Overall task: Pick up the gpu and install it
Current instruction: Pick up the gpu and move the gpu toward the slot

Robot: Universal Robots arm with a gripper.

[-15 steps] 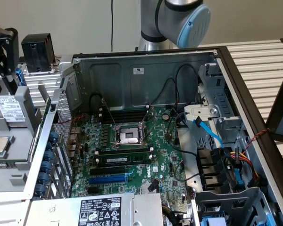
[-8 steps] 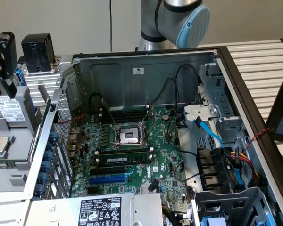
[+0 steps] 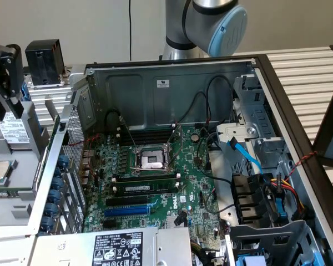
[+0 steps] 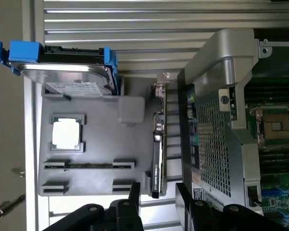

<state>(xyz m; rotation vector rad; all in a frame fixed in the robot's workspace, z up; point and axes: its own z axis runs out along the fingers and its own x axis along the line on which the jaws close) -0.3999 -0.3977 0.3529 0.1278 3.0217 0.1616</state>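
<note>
The gpu [image 4: 157, 144] stands on edge in the grey parts tray [image 4: 101, 144], on the side nearest the computer case, and shows as a thin dark card with a silver bracket end. My gripper [image 4: 156, 188] is open, one black finger [image 4: 134, 195] on each side of the card's near end, with a gap between card and fingers. In the exterior view the gripper [image 3: 10, 102] hangs over the tray at the exterior view's left. The open case holds the green motherboard [image 3: 155, 183] with black and blue expansion slots [image 3: 127, 209].
The tray also carries a hard drive with blue rails [image 4: 72, 77], a CPU chip [image 4: 66, 133] and a memory stick [image 4: 89, 165]. A perforated case wall [image 4: 214, 139] stands right beside the card. A black cooler block [image 3: 43, 61], cables [image 3: 250, 160] and the power supply [image 3: 116, 246] are nearby.
</note>
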